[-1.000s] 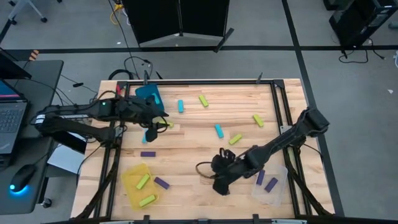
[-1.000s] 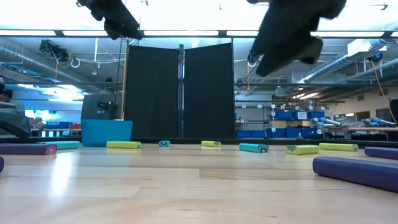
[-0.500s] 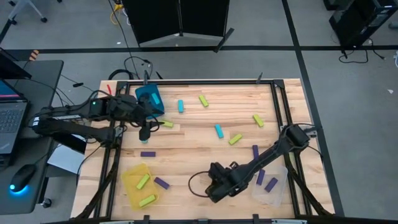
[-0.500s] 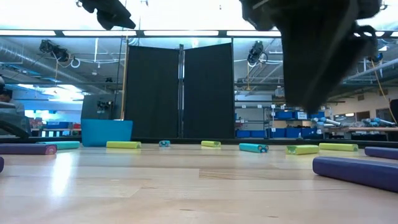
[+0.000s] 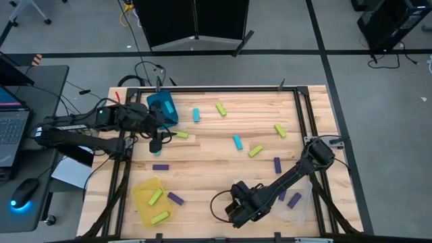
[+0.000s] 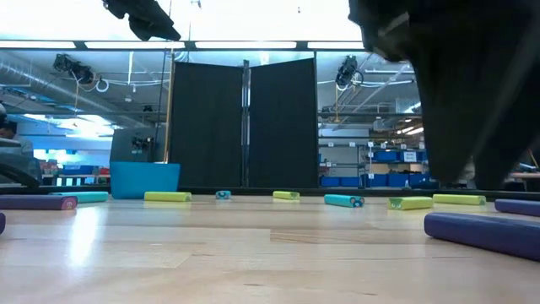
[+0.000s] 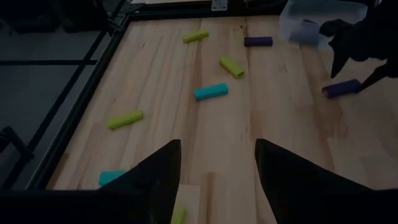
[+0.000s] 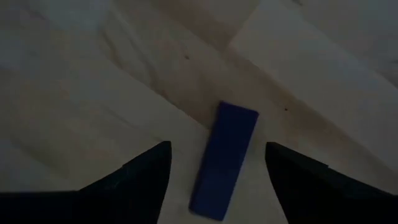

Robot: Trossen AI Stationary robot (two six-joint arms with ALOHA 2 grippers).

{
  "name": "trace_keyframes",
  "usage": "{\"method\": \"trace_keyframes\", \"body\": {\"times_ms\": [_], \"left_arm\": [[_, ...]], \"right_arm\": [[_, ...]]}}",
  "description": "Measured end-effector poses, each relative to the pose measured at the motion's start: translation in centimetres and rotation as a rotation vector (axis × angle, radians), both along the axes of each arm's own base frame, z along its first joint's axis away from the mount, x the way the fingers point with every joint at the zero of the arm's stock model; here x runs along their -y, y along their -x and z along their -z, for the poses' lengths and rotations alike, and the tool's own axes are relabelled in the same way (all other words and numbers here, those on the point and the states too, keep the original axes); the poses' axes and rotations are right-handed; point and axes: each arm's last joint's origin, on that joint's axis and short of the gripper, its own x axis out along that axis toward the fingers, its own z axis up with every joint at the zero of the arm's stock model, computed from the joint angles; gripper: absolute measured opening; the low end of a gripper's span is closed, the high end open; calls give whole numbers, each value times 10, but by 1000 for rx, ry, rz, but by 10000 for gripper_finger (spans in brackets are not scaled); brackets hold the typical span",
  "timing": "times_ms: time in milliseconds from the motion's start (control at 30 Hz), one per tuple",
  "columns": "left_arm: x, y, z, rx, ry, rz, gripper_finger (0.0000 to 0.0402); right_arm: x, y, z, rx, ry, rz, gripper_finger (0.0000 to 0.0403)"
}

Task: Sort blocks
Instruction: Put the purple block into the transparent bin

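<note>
right end effector (image 5: pixel 237 210): low over the near edge of the counter (image 5: pixel 216 158), just beside the clear bin (image 5: pixel 297 202) on its inner side; fingers apart, a purple block (image 8: pixel 224 158) lying flat on the wood between them, nothing clamped
left end effector (image 5: pixel 156 143): hanging over the far left part of the counter, just on the near side of the teal bin (image 5: pixel 163 105); fingers (image 7: pixel 155 180) apart, holding nothing
purple blocks: two inside the clear bin; one (image 5: pixel 277 164) on the wood just beyond that bin; one (image 5: pixel 160 167) and another (image 5: pixel 175 198) lying near the yellow bin (image 5: pixel 140 196)
lime blocks: two (image 5: pixel 156 197) resting in the yellow bin; one (image 5: pixel 181 135) close to the left end effector; others (image 5: pixel 221 109) scattered on the far half, one (image 5: pixel 255 151) near the middle and one (image 5: pixel 280 130) toward the right rail
cyan blocks: one (image 5: pixel 196 115) just beside the teal bin, one (image 5: pixel 237 142) near the middle of the counter next to a lime one
low view: the right arm fills the upper right, blocks lined along the far edge with the teal bin at left
</note>
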Motion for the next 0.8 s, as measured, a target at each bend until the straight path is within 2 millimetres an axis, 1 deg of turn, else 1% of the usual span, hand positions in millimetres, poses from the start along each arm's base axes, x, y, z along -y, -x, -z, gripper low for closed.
{"method": "trace_keyframes", "body": {"times_ms": [200, 367, 500, 733, 800], "left_arm": [[0, 3, -2, 11, -1, 0, 214], [0, 4, -3, 18, -3, 0, 214], [0, 4, -2, 11, -18, 8, 214], [0, 4, -3, 16, -23, 7, 214], [0, 4, -3, 14, -23, 7, 214]], "right_arm": [[-4, -1, 17, -34, -5, 12, 272], [-4, 0, 25, -75, 0, 15, 254], [-5, 0, 30, -104, -15, 1, 219], [-6, -2, 31, -89, -20, -21, 131], [-6, -2, 31, -91, -20, -32, 115]]}}
